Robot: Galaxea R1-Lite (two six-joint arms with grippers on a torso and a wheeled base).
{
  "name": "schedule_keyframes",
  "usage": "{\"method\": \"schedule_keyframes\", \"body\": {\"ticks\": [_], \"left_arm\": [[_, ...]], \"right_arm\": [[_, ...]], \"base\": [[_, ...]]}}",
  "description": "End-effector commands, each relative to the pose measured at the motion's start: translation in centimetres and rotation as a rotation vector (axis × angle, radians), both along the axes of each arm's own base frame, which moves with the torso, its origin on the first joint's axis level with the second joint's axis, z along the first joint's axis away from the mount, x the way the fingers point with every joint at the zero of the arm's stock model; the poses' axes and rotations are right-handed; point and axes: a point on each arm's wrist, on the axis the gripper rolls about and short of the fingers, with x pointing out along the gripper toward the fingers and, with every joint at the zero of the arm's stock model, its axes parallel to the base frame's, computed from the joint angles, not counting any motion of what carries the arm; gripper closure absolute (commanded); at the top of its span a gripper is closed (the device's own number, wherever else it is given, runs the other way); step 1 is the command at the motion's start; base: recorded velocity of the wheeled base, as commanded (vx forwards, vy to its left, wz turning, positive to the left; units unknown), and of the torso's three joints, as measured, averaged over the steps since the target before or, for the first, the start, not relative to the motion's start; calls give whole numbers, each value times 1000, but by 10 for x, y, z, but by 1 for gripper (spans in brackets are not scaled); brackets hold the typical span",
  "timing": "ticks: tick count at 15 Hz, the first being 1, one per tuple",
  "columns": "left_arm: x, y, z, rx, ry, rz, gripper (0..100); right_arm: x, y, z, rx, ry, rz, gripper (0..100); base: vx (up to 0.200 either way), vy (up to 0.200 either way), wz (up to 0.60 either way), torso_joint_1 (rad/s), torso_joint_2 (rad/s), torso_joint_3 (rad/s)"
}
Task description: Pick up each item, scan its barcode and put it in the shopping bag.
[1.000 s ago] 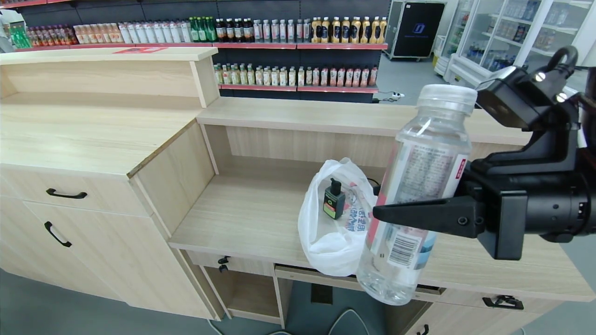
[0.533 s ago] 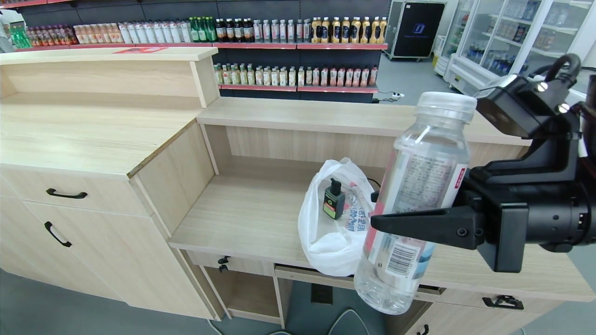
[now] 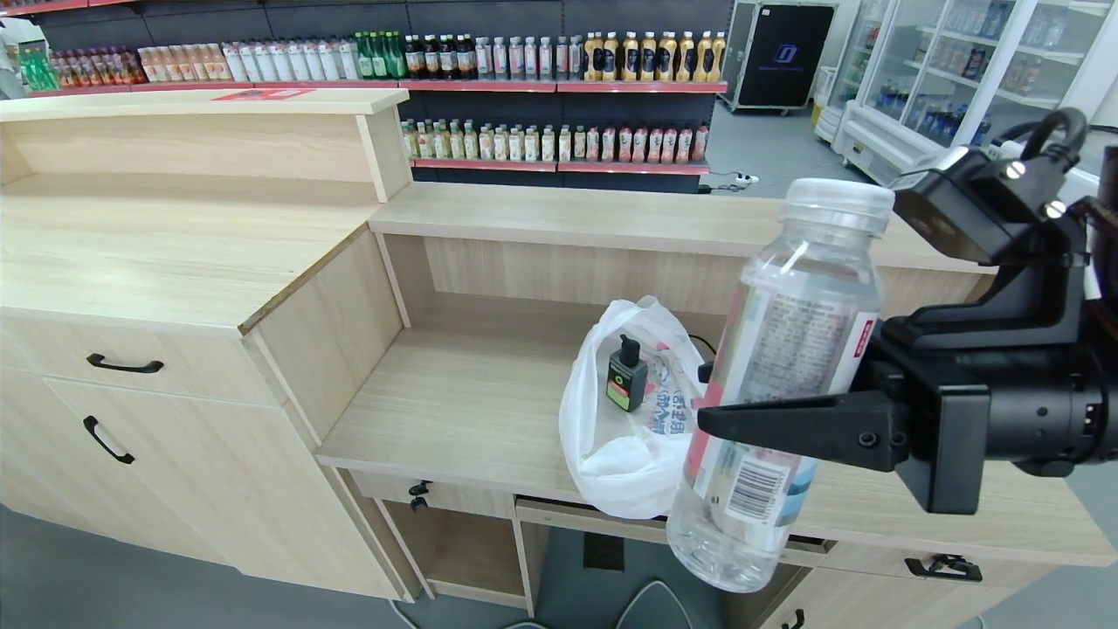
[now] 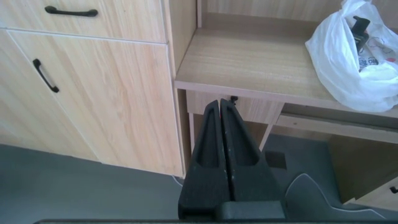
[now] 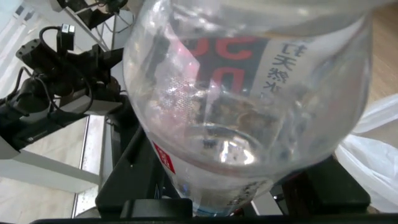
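We are seeing bright, even indoor light; glare is glinting off the bottle [image 3: 790, 349], and soft shadows are lying beneath the counter [image 3: 454, 402].

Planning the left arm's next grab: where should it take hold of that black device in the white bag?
Likely by its narrow top, coming down from above: the black device stands upright in the white bag's open mouth, and plastic crowds its lower sides.

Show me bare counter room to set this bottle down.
The lower desk is bare from its left side panel across to the shopping bag. The raised counter on the left and the ledge behind are bare too. It is crowded at the bag, with a small black device at its mouth; the bottle hides part of the desk to its right.
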Motion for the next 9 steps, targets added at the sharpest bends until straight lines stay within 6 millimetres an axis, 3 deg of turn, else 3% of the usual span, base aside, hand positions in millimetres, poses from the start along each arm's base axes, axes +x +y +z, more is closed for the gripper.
{"method": "schedule_keyframes", "body": {"ticks": [1, 5, 9], "left_arm": [[0, 0, 0, 0, 0, 1, 100], [0, 0, 0, 0, 0, 1, 100], [0, 0, 0, 0, 0, 1, 100]], "right_arm": [[0, 0, 0, 0, 1, 1, 100], [-1, -3, 1, -1, -24, -2, 100], [16, -55, 7, -90, -272, -211, 100]], "base": [[0, 0, 0, 0, 0, 0], [0, 0, 0, 0, 0, 0], [0, 0, 0, 0, 0, 0]]}}
